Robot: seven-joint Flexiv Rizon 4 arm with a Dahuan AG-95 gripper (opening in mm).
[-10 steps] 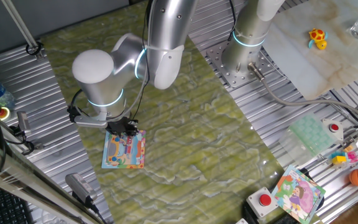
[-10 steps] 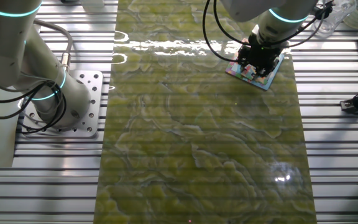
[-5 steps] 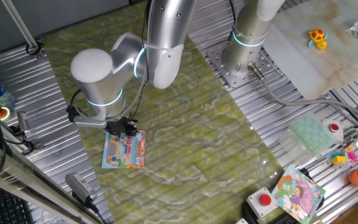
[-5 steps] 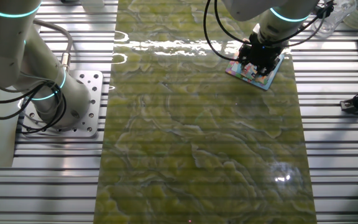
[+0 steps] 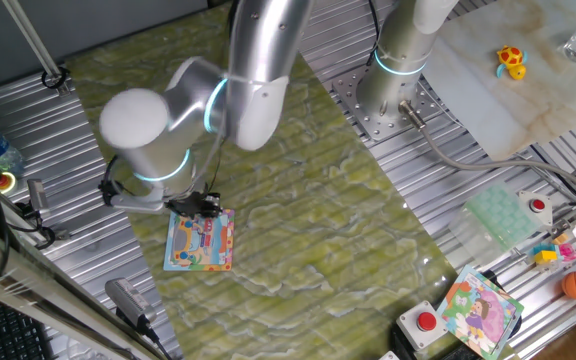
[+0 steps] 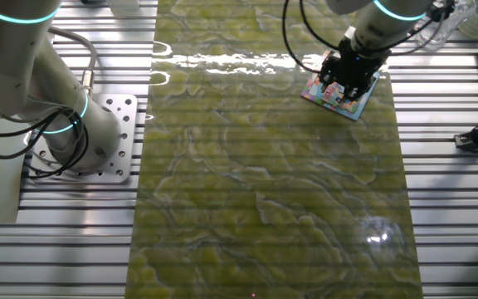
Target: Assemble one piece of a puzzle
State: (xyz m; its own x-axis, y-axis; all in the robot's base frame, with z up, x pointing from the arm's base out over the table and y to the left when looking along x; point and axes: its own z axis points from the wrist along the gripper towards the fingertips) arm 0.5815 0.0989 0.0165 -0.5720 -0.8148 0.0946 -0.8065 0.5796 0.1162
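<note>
The gripper (image 5: 200, 204) points straight down over the top edge of the puzzle (image 5: 200, 243), its jaw spread impossible to tell. The bent arm (image 5: 238, 75) leans over the green mat (image 5: 298, 220). The piece cannot be made out.

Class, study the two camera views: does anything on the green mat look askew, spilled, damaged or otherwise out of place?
Nothing stands out. The puzzle lies flat on the mat, with the gripper directly over its edge.
</note>
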